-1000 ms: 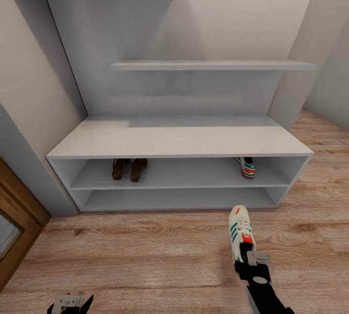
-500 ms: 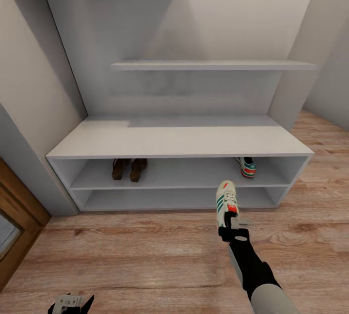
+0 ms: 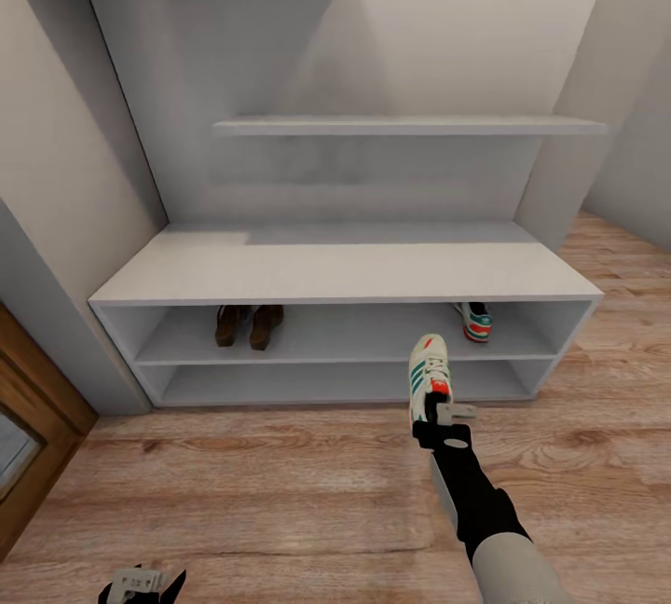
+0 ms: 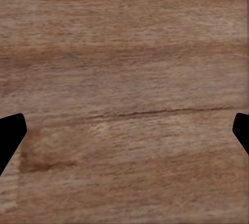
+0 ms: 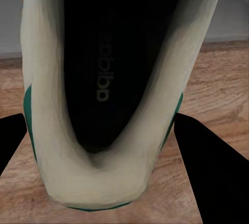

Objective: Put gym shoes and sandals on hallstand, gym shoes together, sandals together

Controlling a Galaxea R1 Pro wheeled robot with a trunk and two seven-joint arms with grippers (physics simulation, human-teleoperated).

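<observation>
Gym shoes are split between the rack and the robot: one white trainer with green stripes (image 3: 430, 374) is clamped at its heel by the right gripper (image 3: 442, 418), held off the corridor floor (image 3: 280, 492) with its toe pointing toward the hallstand (image 3: 345, 268), in front of the two open shelves. In the right wrist view this held shoe (image 5: 109, 94) is seen from behind, its dark opening and pale collar between the two black fingers (image 5: 207, 167), which press against its sides. The other gym shoe (image 3: 475, 321) sits at the right end of the upper open shelf, heel outward. Two brown sandals (image 3: 248, 324) lie side by side, touching or nearly so, on the same shelf toward its left end, well apart from the trainer. The bench top and the floating shelf (image 3: 410, 126) above it are bare. The left gripper (image 3: 142, 582) hangs low over the floor, and in the left wrist view its fingertips (image 4: 10, 136) stand wide apart over wood planks with nothing between them.
</observation>
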